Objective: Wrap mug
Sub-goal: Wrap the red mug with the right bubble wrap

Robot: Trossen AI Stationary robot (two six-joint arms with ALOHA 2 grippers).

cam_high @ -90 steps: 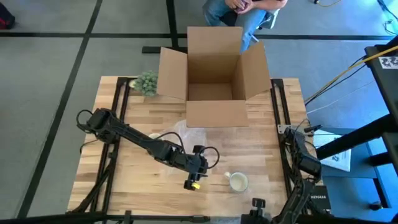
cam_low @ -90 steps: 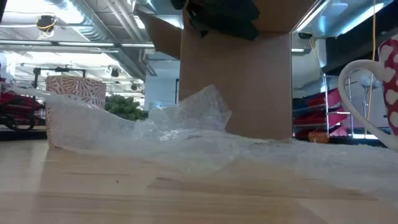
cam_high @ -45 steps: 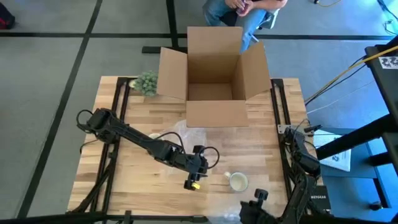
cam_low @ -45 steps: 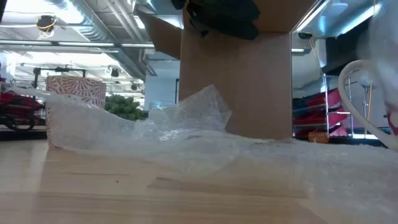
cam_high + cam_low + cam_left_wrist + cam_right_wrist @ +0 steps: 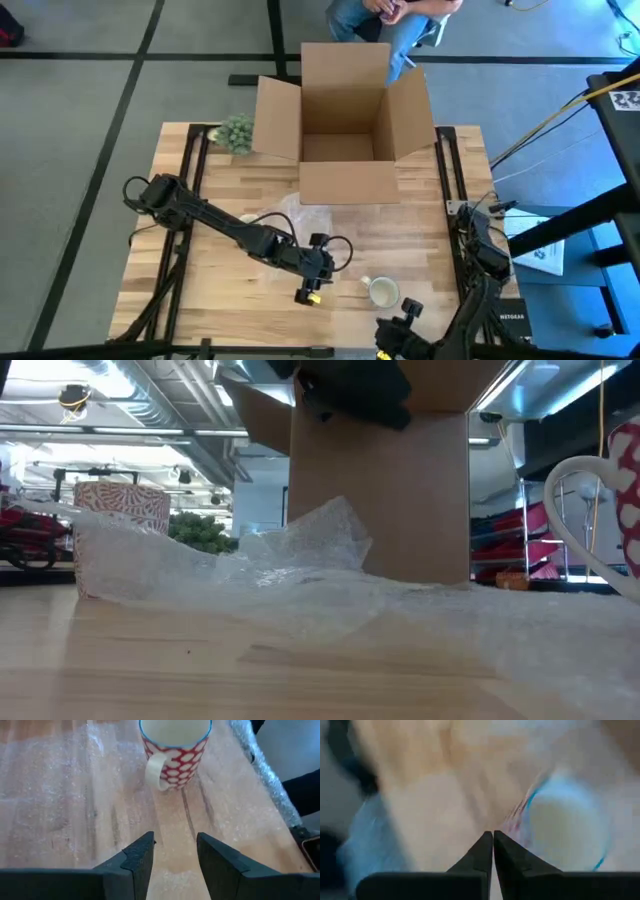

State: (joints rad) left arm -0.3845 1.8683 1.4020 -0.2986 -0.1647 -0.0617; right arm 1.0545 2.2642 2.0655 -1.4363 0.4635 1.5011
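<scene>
The mug (image 5: 383, 291) stands low and right of centre in the high view, on bubble wrap (image 5: 300, 585) spread over the desk (image 5: 210, 290). It looks rigid, glazed, breakable (likely slippery); the handle offers a grip. Left gripper (image 5: 174, 857) parted and empty just beside it; right gripper (image 5: 493, 845) pressed closed, empty.

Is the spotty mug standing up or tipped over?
Standing up: the mug sits on its base, open rim facing upward, handle at its side.
</scene>
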